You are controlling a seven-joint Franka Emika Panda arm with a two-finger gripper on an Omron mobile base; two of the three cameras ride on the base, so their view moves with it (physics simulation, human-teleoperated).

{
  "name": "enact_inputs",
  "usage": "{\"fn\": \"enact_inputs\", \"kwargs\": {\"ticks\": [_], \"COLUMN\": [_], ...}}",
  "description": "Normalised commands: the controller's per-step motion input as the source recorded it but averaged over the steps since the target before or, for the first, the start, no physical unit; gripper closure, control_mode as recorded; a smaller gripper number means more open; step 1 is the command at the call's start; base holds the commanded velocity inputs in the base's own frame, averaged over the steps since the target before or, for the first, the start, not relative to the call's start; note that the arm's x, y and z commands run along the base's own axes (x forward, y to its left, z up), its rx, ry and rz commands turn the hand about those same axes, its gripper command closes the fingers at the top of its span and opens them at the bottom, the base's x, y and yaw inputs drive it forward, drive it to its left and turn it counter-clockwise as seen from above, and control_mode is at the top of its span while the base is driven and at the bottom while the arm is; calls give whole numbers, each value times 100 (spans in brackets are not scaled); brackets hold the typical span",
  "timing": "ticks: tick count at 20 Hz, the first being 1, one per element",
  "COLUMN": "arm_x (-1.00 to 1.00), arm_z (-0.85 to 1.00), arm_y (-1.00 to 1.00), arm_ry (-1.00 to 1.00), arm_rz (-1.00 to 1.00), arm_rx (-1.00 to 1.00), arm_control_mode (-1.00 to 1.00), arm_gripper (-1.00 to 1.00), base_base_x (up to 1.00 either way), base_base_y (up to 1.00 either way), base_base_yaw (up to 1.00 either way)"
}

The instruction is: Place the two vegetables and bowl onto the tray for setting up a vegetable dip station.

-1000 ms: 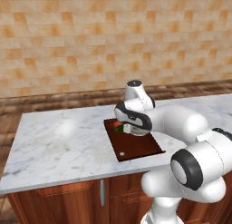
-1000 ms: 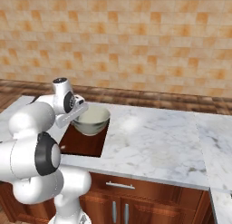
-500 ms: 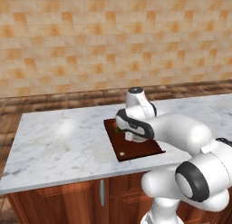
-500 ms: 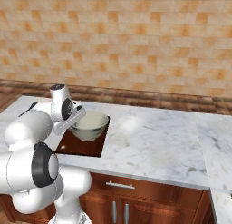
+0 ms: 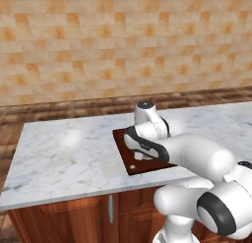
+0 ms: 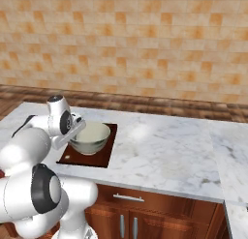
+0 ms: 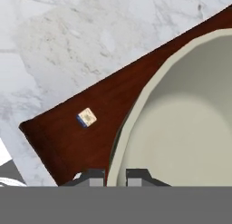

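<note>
White marble counter point(image 6: 164, 151) under dark reddish-brown rectangular tray point(image 7: 86, 137), small pale square label point(image 7: 87, 117) near its end. My gripper point(image 7: 115, 175) pinching rim of round pale grey-green bowl point(image 7: 181, 128), bowl over tray's right part.

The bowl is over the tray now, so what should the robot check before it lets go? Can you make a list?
1. The hand is shut on the rim of the bowl: ok.
2. Bowl sits above the tray, inside its edges: ok in the right base view.
3. Bowl bottom touching the tray: cannot tell, the bowl hides its own underside.
4. Bowl level, not tipped: ok, the rim looks level.
5. Cucumber and carrot already on the tray: cannot tell, arm and bowl cover much of it.
6. Marble counter beside the tray free for the hand to back away: ok.
</note>
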Motion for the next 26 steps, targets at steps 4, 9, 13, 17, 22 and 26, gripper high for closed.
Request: {"fn": "enact_inputs", "kwargs": {"ticks": [4,9,13,17,22,26], "arm_x": [-5,0,-5,0,0,0], "arm_z": [-10,-14,-9,-4,0,0], "arm_y": [5,0,0,0,0,0], "arm_ry": [0,0,0,1,0,0], "arm_rz": [2,2,2,2,0,0], "arm_rx": [0,0,0,0,0,0], "arm_control_mode": [-100,-100,-100,-100,-100,-100], "arm_gripper": [100,100,100,100,-100,-100], "base_base_x": [0,0,0,0,0,0], "base_base_y": [0,0,0,0,0,0], "base_base_yaw": [0,0,0,0,0,0]}}
